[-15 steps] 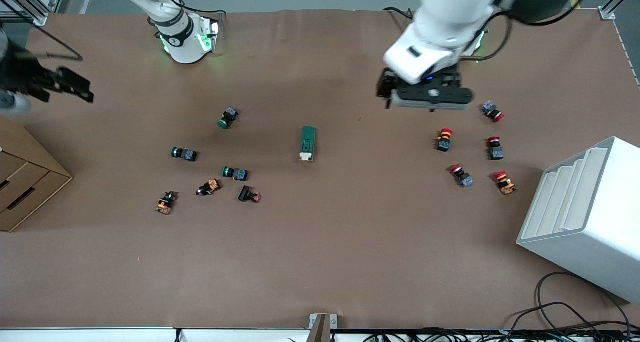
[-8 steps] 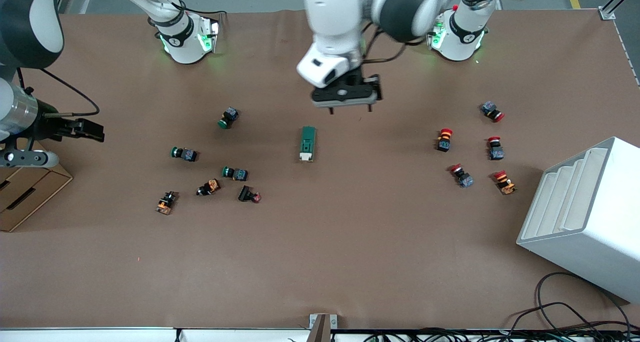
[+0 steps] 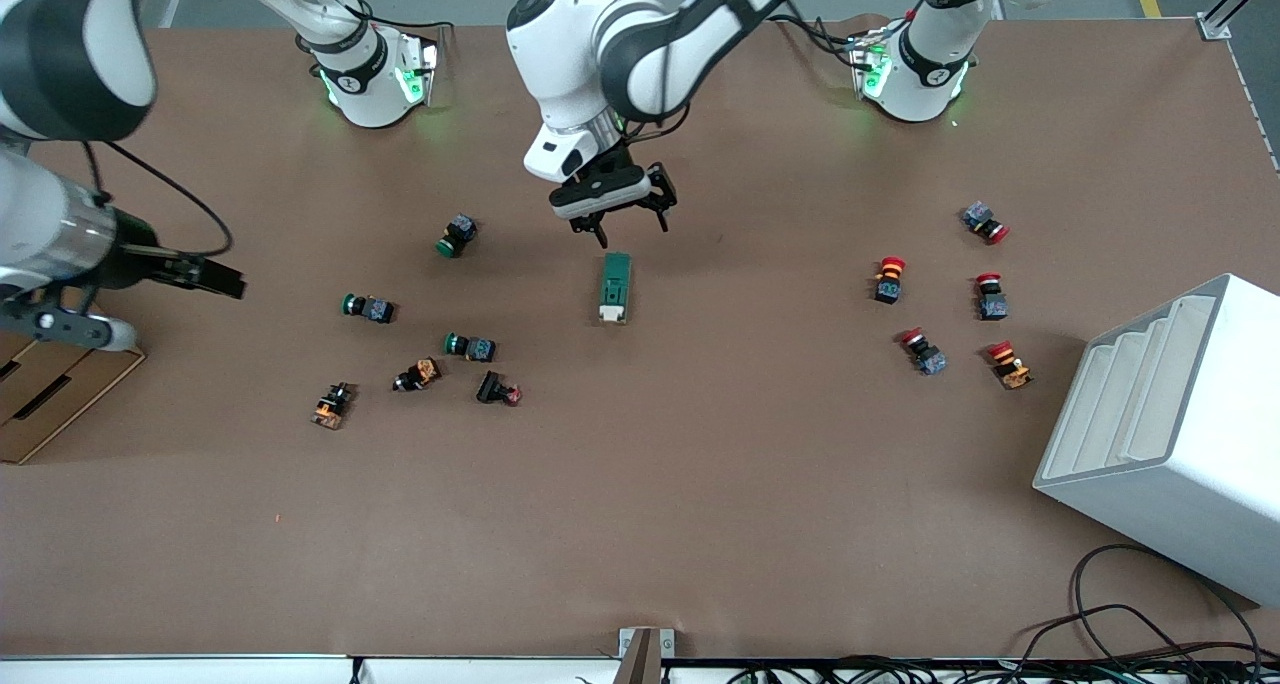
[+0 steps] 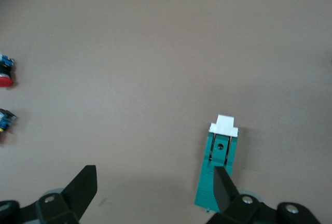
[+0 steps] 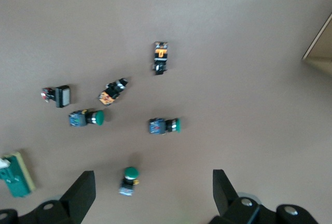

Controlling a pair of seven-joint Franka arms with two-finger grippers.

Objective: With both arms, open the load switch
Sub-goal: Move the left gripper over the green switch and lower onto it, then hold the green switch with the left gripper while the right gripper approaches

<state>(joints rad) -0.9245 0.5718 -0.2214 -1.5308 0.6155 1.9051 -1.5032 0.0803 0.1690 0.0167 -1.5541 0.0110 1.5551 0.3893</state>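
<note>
The load switch (image 3: 615, 286) is a dark green block lying in the middle of the table, its white lever (image 3: 612, 312) at the end nearer the front camera. My left gripper (image 3: 632, 226) hangs low and open over the table, just off the switch's green end. In the left wrist view one finger (image 4: 225, 187) lies over the green end of the load switch (image 4: 220, 162), and the gripper (image 4: 154, 190) holds nothing. My right gripper (image 3: 225, 282) is open and empty, up in the air over the right arm's end of the table. In the right wrist view the right gripper (image 5: 153, 193) looks down on the load switch (image 5: 15, 175) at the frame's edge.
Green-capped push buttons (image 3: 458, 234) and orange-bodied ones (image 3: 332, 405) lie scattered toward the right arm's end. Red-capped buttons (image 3: 888, 279) lie toward the left arm's end, beside a white rack (image 3: 1170, 434). A cardboard box (image 3: 45, 384) sits at the right arm's end.
My left gripper has swung from above the red buttons to the middle of the table and dropped down by the load switch. My right gripper has drifted a little toward the middle.
</note>
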